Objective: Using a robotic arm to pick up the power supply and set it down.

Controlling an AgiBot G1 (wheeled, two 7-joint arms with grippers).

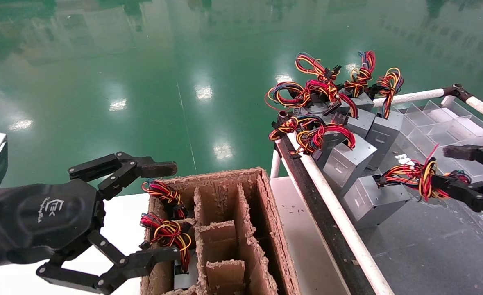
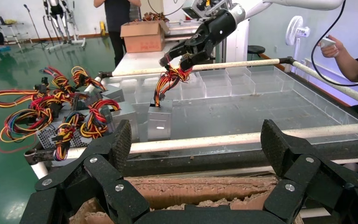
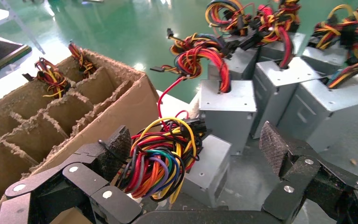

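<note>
Left gripper (image 1: 151, 213): black, jointed, nearest the head camera, fingers spread wide and holding nothing, poised beside the far-left corner of the cardboard box (image 1: 266, 229). White logo on its palm; the lettering is too small to read. Cardboard box: ragged dividers, with two wire bundles (image 1: 167, 233) showing in its left-hand compartments. Right gripper (image 1: 462, 172): at the right edge of the tray (image 1: 429, 246), fingers set widely around the looped wire bundle (image 3: 161, 163) of the power supply (image 1: 372, 200); the wrist view shows one pad against the loop and the other standing clear, so no grip is yet made. Power supply: grey sheet-metal box, lying on the dark tray floor near its left rail (image 1: 339, 217), apart from the group of like units (image 1: 348, 135) crowding the tray's far-left corner. Step in hand, by judgement: the grasp before lifting. Next move calls for closing on the bundle, or better on the casing, since wires alone may let the box swing. No readable labels on the casings. Clear plastic bins (image 1: 442, 123) sit at the tray's far-right corner.
</note>
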